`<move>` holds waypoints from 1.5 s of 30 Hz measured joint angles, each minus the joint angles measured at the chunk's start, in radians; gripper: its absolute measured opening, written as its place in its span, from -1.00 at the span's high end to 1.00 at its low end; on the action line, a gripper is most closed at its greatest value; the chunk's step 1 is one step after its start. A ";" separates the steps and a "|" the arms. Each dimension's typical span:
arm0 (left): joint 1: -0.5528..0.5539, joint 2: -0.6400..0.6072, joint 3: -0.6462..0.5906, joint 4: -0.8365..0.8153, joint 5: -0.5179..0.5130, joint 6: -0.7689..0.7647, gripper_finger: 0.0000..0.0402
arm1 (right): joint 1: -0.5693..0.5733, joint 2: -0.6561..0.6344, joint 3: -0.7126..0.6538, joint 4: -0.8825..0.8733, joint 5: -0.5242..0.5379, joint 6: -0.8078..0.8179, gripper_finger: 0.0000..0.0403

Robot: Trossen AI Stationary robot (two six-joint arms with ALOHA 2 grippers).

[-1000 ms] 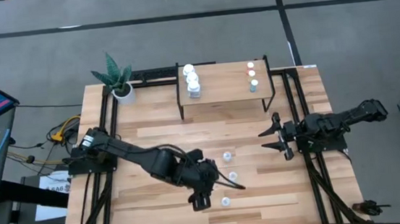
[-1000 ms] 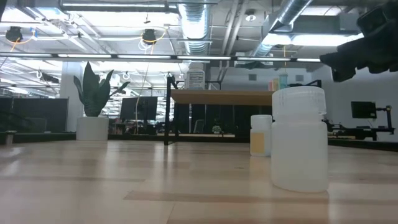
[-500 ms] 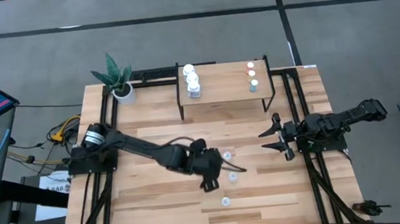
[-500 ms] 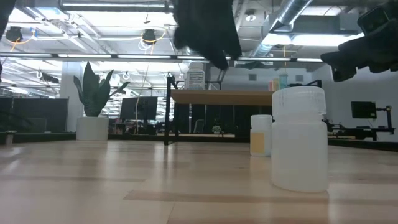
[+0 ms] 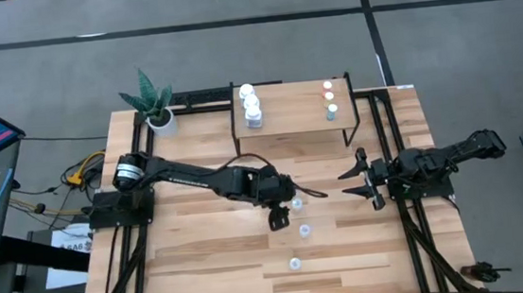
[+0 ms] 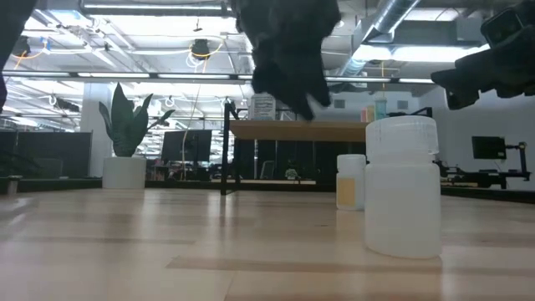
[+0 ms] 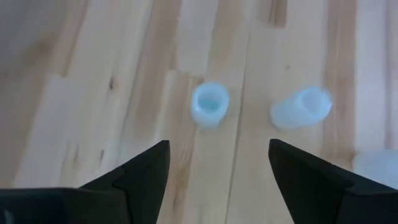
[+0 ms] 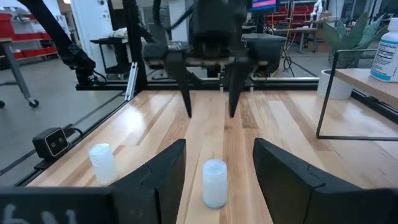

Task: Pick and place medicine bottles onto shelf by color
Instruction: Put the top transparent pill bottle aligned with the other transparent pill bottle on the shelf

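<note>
Over mid-table: left gripper, fingers spread wide and holding nothing. Within the last second it has swung from the near edge toward the centre, passing the nearest bottle and still moving, now just left of the other 2 pale bottles.

Table, 3 pale translucent bottles, none moved: far bottle just beside the gripper, middle bottle a little nearer the front, nearest one well apart. The left wrist view shows 2 of them ahead of the fingertips, 1 seen from above, 1 tilted in view.

Shelf: 3 white bottles at its left end, 3 small capped bottles at its right end; middle bare.

Right gripper: parked at the right edge, fingers apart, empty.

Judgement: 6 of 9 placed; the shift suggests a central pale bottle is the next pick, not the nearest.
</note>
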 joint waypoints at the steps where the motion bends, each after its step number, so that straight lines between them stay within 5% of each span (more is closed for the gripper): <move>1: 0.000 0.010 -0.002 -0.008 0.000 -0.002 -0.32 | 0.000 0.000 0.000 0.000 0.000 0.000 -0.04; 15: 0.000 0.175 0.000 0.202 -0.001 -0.016 -0.30 | 0.000 0.016 0.000 -0.001 -0.002 0.004 -0.04; 45: 0.068 0.200 0.002 0.342 -0.025 0.123 -0.30 | 0.000 0.023 0.020 -0.057 0.000 -0.003 -0.04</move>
